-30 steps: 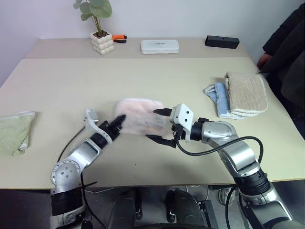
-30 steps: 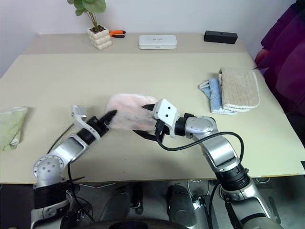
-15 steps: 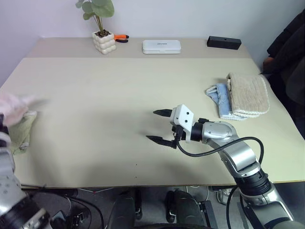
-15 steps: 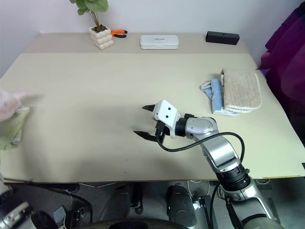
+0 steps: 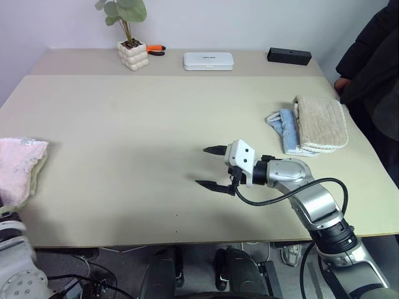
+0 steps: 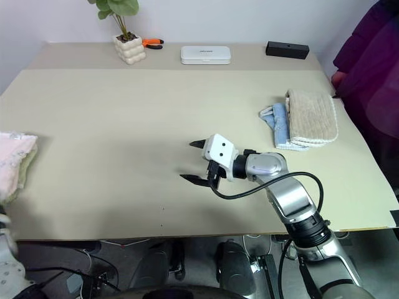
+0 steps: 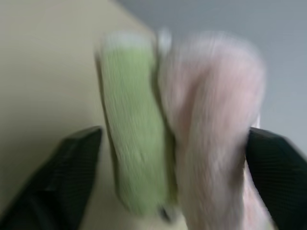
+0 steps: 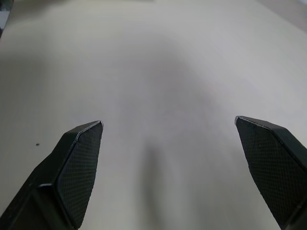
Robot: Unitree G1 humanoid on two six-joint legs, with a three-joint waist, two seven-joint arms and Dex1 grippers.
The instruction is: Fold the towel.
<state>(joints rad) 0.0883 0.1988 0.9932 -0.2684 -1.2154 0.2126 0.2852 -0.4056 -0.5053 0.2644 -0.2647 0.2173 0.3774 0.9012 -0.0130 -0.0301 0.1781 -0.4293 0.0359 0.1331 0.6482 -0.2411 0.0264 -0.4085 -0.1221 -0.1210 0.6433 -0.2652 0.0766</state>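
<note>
The pink towel (image 5: pixel 19 169) lies on a green towel (image 7: pixel 132 124) at the surface's (image 5: pixel 143 118) left edge; the left wrist view shows the left end effector (image 7: pixel 177 177) spread around both; the right end effector (image 5: pixel 210 167) hovers spread mid-surface.

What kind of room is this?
Probably an office or lab: a plain table with folded towels, a potted plant and a white case by the wall.
</note>
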